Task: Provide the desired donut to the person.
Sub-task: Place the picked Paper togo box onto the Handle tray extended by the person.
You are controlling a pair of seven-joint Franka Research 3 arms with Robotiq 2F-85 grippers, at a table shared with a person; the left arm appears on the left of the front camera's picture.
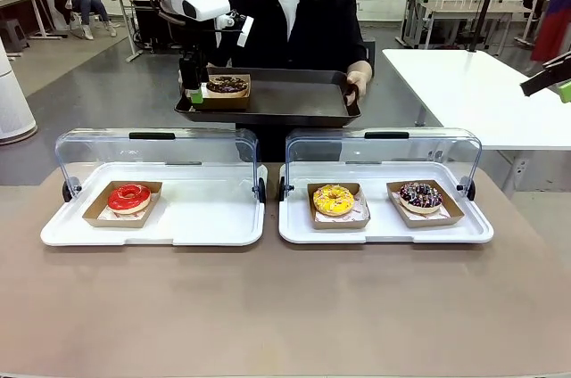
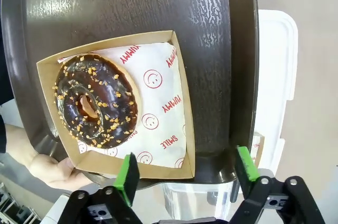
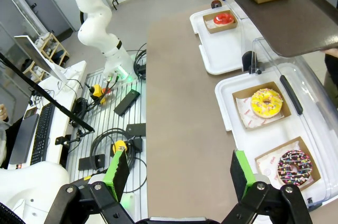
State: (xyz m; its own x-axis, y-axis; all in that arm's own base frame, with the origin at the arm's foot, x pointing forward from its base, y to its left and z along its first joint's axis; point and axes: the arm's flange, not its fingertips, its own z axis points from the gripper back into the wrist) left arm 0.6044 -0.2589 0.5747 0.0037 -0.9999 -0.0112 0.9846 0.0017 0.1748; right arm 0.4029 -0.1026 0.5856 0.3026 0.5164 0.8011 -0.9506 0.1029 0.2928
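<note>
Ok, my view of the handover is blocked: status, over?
Left gripper open over chocolate donut, boxed on tray the person holds. Right gripper open, off to the side. Nothing in the way.

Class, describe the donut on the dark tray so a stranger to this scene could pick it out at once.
Look across the table to the person holding a dark tray. On it sits a cardboard box with a chocolate donut. Unlike the red donut, yellow donut and sprinkled donut nearer the camera, it wears golden crumbs.

Chocolate donut (image 2: 96, 100) with orange flecks, dark tray (image 2: 158, 2), red donut (image 1: 129, 196), yellow donut (image 1: 334, 200)
</note>
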